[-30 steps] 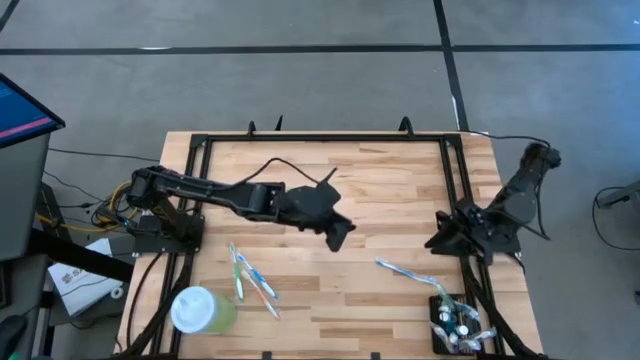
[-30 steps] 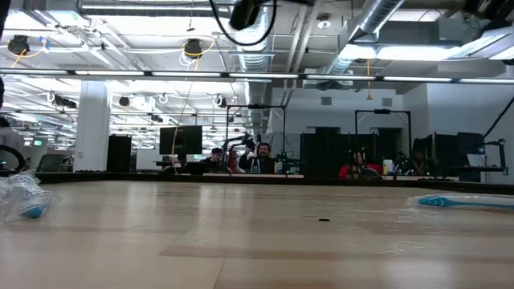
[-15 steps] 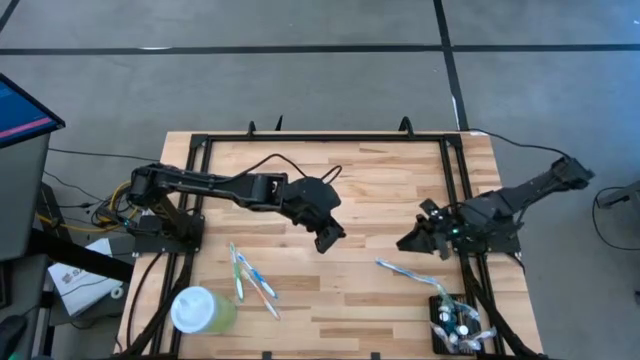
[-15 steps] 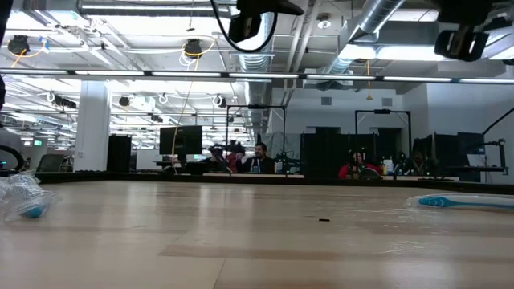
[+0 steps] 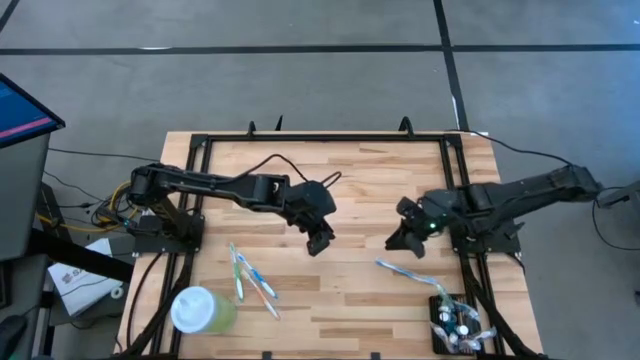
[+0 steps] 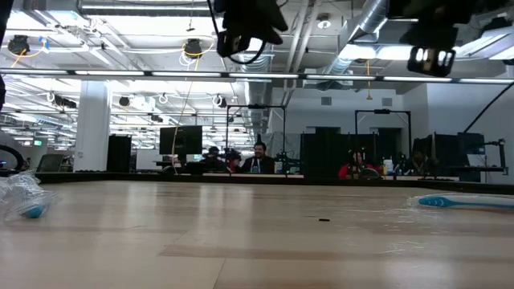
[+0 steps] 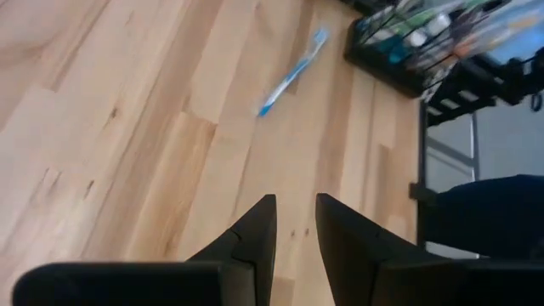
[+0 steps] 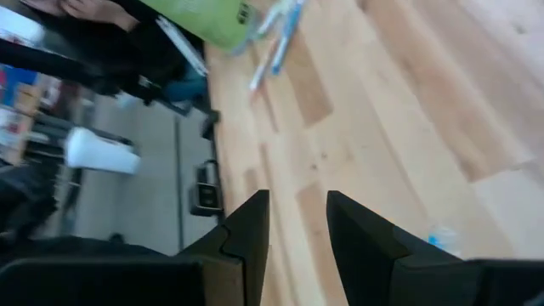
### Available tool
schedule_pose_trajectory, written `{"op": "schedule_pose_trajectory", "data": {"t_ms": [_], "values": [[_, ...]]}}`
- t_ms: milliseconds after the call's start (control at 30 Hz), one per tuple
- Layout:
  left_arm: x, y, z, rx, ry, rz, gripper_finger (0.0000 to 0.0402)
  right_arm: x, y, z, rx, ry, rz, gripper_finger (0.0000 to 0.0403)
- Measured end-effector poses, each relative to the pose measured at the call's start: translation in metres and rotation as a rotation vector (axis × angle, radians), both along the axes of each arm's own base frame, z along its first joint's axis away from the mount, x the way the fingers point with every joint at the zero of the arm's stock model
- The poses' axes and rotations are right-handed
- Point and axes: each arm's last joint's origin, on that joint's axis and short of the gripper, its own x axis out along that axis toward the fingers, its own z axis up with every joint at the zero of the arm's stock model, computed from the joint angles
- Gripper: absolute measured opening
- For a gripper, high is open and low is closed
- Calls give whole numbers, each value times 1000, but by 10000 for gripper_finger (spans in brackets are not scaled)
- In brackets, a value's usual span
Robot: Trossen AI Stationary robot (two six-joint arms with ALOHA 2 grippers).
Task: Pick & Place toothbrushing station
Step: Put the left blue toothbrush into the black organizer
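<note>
Both grippers [image 5: 318, 243] [image 5: 397, 240] narrowly parted, empty; toothbrushing station [image 5: 455, 325] black, gridded, crammed with wrapped brushes.

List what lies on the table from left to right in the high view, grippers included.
Pale green cup → bundle of toothbrushes → left gripper → right gripper → single blue toothbrush → black toothbrushing station.

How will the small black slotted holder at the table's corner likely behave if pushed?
The small black slotted holder looks low and boxy, so it would probably slide rather than tip. Items stick out of its top, so they may shift. It sits near the wooden table's edge.
</note>
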Motion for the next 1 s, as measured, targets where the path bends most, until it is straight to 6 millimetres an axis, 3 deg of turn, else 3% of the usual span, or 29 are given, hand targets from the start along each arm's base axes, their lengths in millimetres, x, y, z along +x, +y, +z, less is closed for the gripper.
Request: {"op": "schedule_pose_trajectory", "data": {"t_ms": [233,400,733,833,1000], "values": [[-5,2,-26,40,65,30,80,21,-9,4,-82,128,15,111],[-4,-3,-38,85,23,27,80,26,-10,-5,-77,200,42,109],[-18,-10,-59,9,190,16,77,-4,4,-19,-7,540,129,43],[-28,-12,-65,37,303,30,56,-10,1,-18,-11,574,64,9],[-48,-11,-72,2,532,64,6,-8,-7,-16,3,552,-5,12]]}}
